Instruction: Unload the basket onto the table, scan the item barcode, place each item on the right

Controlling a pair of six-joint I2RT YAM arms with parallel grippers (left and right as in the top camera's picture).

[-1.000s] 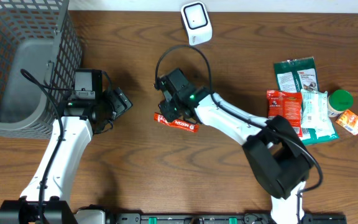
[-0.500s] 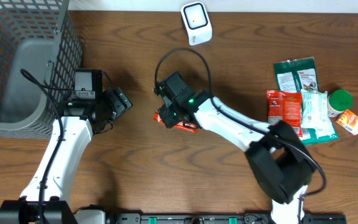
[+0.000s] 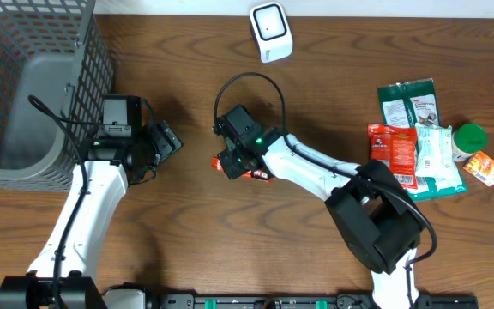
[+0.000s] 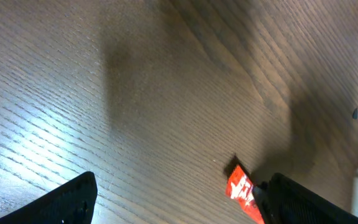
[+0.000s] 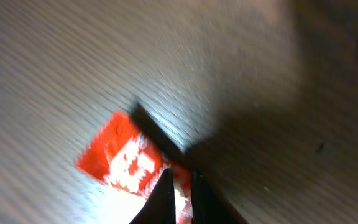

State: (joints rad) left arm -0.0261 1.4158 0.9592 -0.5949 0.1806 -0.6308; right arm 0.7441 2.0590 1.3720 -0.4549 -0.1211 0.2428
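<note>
- Red sachet [image 5: 124,163] shows in the lower left of the right wrist view. Its near edge is nipped by the right gripper [image 5: 179,186], whose two dark fingers [image 5: 160,205] stand almost together with only the wrapper between them.
- Seen from overhead, the sachet sits mid-table, a little left of centre, with one end poking out on each side of the right gripper. I cannot tell whether it rests on the wooden table [image 3: 187,232] or hangs just clear of it.
- Left gripper [image 3: 166,140] sits to the left of the sachet and apart from it, jaws spread wide and holding nothing. In its own wrist view the fingers [image 4: 67,202] frame bare wood, with the sachet's red end showing beside the right-hand finger.
- On the right side, well apart from the sachet, goods lie huddled together: a green packet [image 3: 409,101], a red packet [image 3: 392,148], a white-and-green pouch [image 3: 436,159], a green-lidded jar [image 3: 469,137] and a small orange box [image 3: 484,167] — several of them overlapping.
- Grey mesh basket [image 3: 24,86] takes up the far left corner, just beyond the left arm.
- White scanner [image 3: 270,32] stands at the far edge — beyond the right gripper and well apart from the sachet.
</note>
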